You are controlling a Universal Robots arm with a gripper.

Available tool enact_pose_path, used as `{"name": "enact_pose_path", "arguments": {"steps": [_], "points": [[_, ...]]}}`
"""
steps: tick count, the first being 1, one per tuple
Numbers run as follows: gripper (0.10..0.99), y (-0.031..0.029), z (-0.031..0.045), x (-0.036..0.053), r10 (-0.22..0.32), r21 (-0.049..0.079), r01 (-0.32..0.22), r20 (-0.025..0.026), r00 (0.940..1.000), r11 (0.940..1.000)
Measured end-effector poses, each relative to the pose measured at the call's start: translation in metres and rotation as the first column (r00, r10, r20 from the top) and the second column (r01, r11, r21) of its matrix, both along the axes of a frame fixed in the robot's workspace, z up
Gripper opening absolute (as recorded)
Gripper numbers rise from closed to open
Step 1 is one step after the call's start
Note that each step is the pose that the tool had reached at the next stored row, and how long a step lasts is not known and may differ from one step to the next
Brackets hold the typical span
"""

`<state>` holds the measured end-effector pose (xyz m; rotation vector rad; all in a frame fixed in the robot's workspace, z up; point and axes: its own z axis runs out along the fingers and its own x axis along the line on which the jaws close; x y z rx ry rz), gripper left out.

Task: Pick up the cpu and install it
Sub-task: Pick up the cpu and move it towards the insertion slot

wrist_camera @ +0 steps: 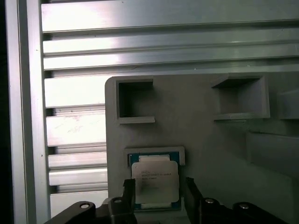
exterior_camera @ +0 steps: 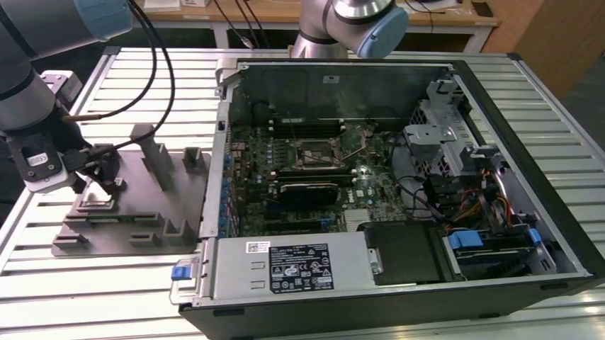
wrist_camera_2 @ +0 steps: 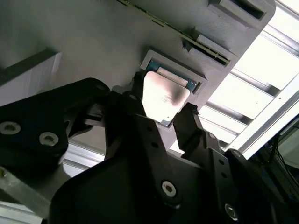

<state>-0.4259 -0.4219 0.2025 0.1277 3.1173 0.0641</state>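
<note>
Computer case (exterior_camera: 341,85) lay open on the table (exterior_camera: 95,297), grey fixture plate (exterior_camera: 142,212) at its nine o'clock in the exterior view. Low over the plate hung the gripper (exterior_camera: 102,185), jaws parted either side of the cpu (wrist_camera: 154,175), seated flat in a recess.

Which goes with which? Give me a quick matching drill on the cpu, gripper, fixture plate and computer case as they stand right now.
Things:
1. cpu
2. gripper
3. fixture plate
4. computer case

Place or state:
a. lies open, on the exterior view's right
b. grey, with upright posts
c. seated in a shallow pocket of the fixture plate
d. low over the cpu

Pairs: 1-c, 2-d, 3-b, 4-a
</note>
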Motion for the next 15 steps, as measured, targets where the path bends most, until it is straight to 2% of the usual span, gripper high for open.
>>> {"name": "enact_pose_path", "arguments": {"steps": [1,3,5,6,15], "points": [[0.525,0.0,0.0,0.0,0.0,0.0,0.0,0.0,1.0,1.0],[0.643,0.0,0.0,0.0,0.0,0.0,0.0,0.0,1.0,1.0],[0.643,0.0,0.0,0.0,0.0,0.0,0.0,0.0,1.0,1.0],[0.706,0.0,0.0,0.0,0.0,0.0,0.0,0.0,1.0,1.0],[0.706,0.0,-0.0016,0.0,0.0,-0.001,0.0,-0.0002,1.0,1.0]]}}
